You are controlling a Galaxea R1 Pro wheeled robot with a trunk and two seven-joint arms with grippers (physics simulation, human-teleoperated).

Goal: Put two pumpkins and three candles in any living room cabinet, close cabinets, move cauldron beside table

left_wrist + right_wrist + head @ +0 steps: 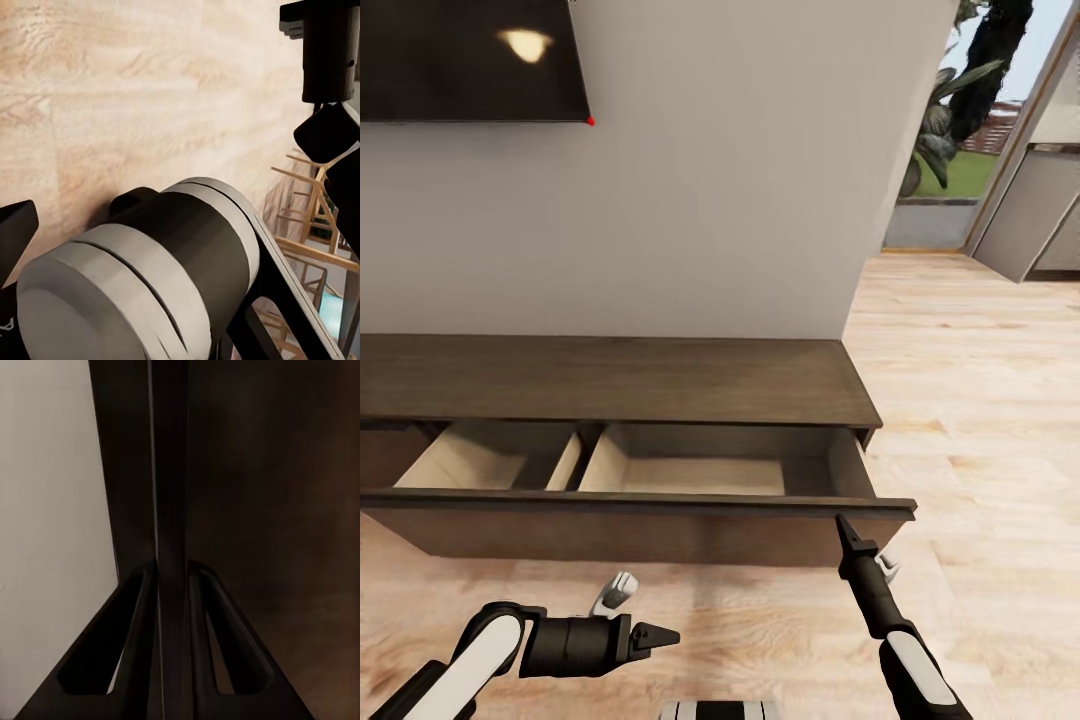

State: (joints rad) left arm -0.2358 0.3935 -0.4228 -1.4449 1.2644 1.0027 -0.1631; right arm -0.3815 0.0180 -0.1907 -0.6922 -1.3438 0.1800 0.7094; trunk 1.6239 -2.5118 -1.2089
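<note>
**op_rig:** Down at the long dark cabinet (610,385) right now. Its drawer (660,500) is pulled out, two tan compartments showing, and as far as I can see into them both are bare. No pumpkins, candles or cauldron in front of me at this moment, so I can't tell you where they sit.

**benchwarmer:** So which step are you on, loading or closing?

**op_rig:** My read is I'm working the drawer front itself. The right gripper (847,528) has its tip just at the top edge of the front, near the right end. From the right wrist camera the two fingers (139,607) sit close together with a thin dark edge running up between them, so it looks like they're pinching the drawer front.

**benchwarmer:** And the left?

**op_rig:** The left gripper (657,636) hangs low over the wood floor (980,400), pointing sideways, carrying nothing. Fingers look pressed together from the head cam.

**benchwarmer:** Next move?

**op_rig:** Since nothing's in there yet, I'd guess leave it open, let go, and go fetch the pumpkins and candles. Any pull or push should run straight along the drawer's travel so the front doesn't slip out.

**benchwarmer:** Any labels?

**op_rig:** None readable. Just a dark TV (470,60) on the wall.
</note>
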